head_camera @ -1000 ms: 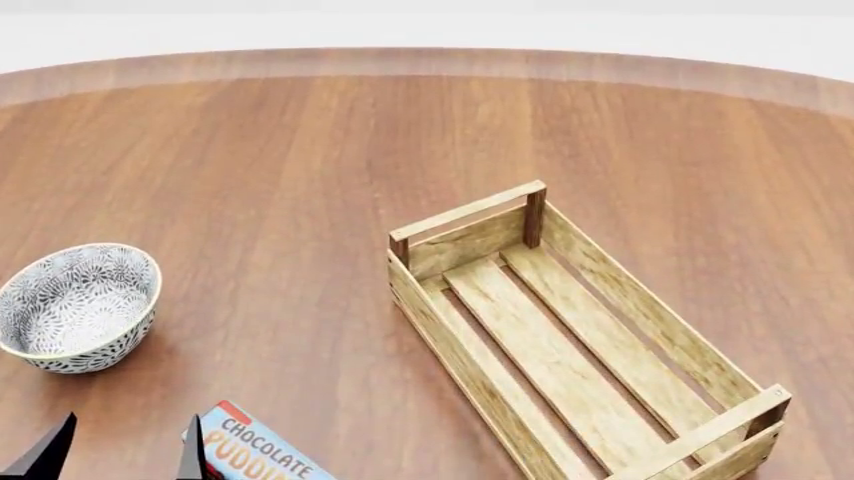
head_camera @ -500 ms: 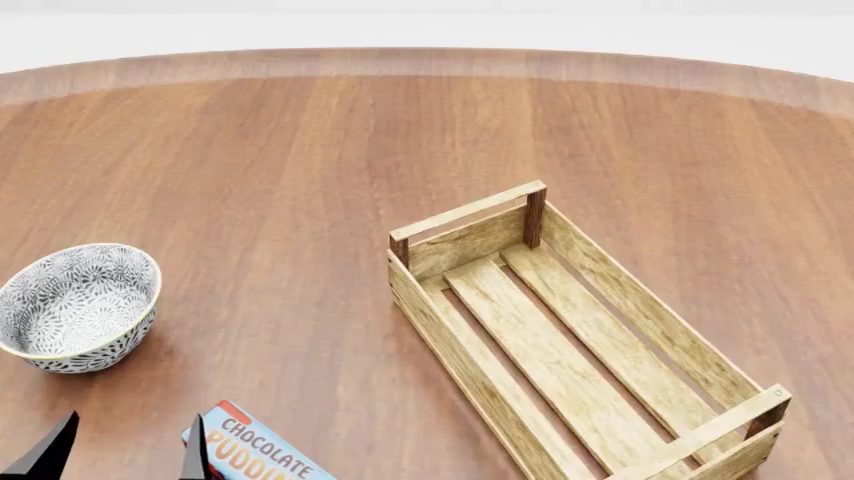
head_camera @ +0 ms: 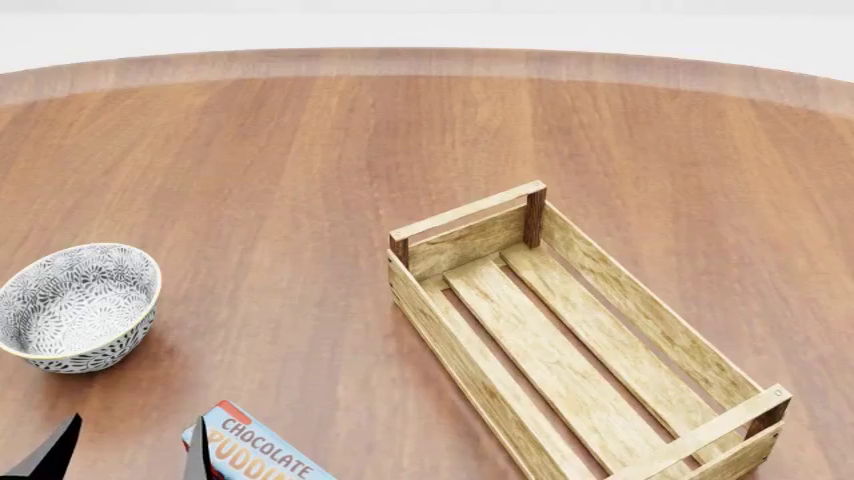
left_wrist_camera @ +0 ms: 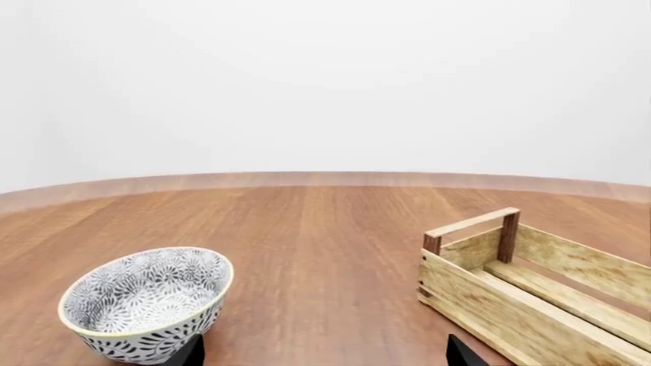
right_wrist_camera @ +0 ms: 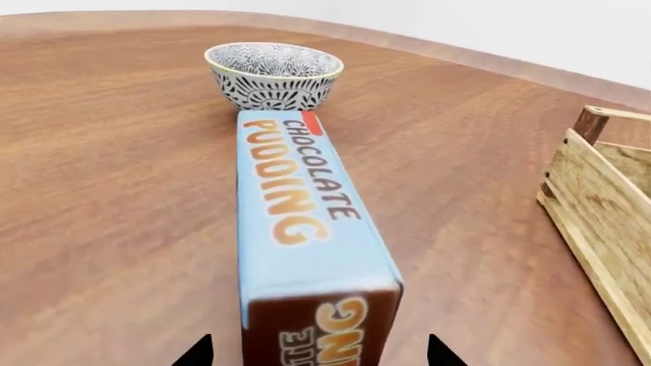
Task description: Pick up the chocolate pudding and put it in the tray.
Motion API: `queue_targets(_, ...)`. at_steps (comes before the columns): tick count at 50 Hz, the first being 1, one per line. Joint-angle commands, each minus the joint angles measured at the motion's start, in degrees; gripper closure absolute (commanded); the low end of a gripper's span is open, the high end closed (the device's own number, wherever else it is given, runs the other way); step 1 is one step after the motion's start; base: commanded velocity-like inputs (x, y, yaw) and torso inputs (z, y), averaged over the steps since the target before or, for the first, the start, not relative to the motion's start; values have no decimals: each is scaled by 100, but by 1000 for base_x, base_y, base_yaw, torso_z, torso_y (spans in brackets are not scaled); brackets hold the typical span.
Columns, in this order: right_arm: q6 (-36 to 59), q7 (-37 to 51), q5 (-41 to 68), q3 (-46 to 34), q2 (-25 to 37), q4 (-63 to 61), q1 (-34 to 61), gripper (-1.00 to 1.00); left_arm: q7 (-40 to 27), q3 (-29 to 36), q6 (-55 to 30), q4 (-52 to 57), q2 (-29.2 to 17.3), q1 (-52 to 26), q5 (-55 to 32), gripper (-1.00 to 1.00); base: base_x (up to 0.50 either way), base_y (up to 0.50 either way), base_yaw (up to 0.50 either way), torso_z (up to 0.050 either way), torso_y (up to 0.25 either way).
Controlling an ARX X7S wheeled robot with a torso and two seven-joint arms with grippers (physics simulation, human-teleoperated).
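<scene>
The chocolate pudding is a light-blue carton with orange lettering. It lies flat on the wooden table, its far end near the bowl. Only its top corner shows at the bottom edge of the head view. My right gripper is open, with one black fingertip on each side of the carton's brown near end, not touching it. It is out of the head view. My left gripper is open and empty just left of the carton; it also shows in the left wrist view. The tray, a light-wood slatted crate, stands empty to the right.
A round patterned grey-white bowl stands at the left, just beyond the left gripper and the pudding's far end. It also shows in the left wrist view and the right wrist view. The round table's far edge curves across the back.
Almost nothing. The left fingertips sit a touch lower in the head view. The pudding, bowl and tray have not moved.
</scene>
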Motion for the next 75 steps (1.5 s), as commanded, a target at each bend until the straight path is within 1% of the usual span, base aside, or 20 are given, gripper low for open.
queue_targets(1, -102, 21, 16, -63, -53, 238, 109, -100, -26, 49, 20, -13, -15, 1, -10, -100, 0, 0, 0, 0, 0)
queue_targets(3, -6, 48, 26, -77, -27, 88, 63, -100, -33, 63, 6, 1, -17, 1, -12, -100, 0, 0, 0, 0, 0)
queue_targets(6, -139, 37, 32, -87, -67, 296, 124, -100, -35, 75, 34, -34, -18, -7, -12, -100, 0, 0, 0, 0, 0)
queue_targets(20, 19, 87, 100, -156, -28, 84, 104, -100, -77, 129, -1, 9, -50, -28, -36, -100, 0, 0, 0, 0, 0)
queue_targets(34, -110, 104, 89, -268, -90, 336, 213, -100, -103, 169, 38, -23, -75, -40, -60, -100, 0, 0, 0, 0, 0)
queue_targets(38, -32, 111, 129, -281, -71, 211, 200, -100, -121, 180, 27, -14, -85, -45, -61, -100, 0, 0, 0, 0, 0)
queue_targets(51, -116, 118, 182, -359, -114, 346, 255, -100, -150, 219, 58, -42, -98, -61, -78, -100, 0, 0, 0, 0, 0)
queue_targets(60, -325, 106, 215, -409, -199, 693, 364, -100, -175, 247, 38, -16, -120, -72, -89, -100, 0, 0, 0, 0, 0)
queue_targets(69, -262, 150, 256, -462, -151, 595, 352, -100, -202, 283, 15, 8, -134, -92, -93, -100, 0, 0, 0, 0, 0)
queue_targets(75, -346, 129, 288, -491, -180, 745, 414, -100, -226, 301, -37, 66, -152, -110, -104, -100, 0, 0, 0, 0, 0)
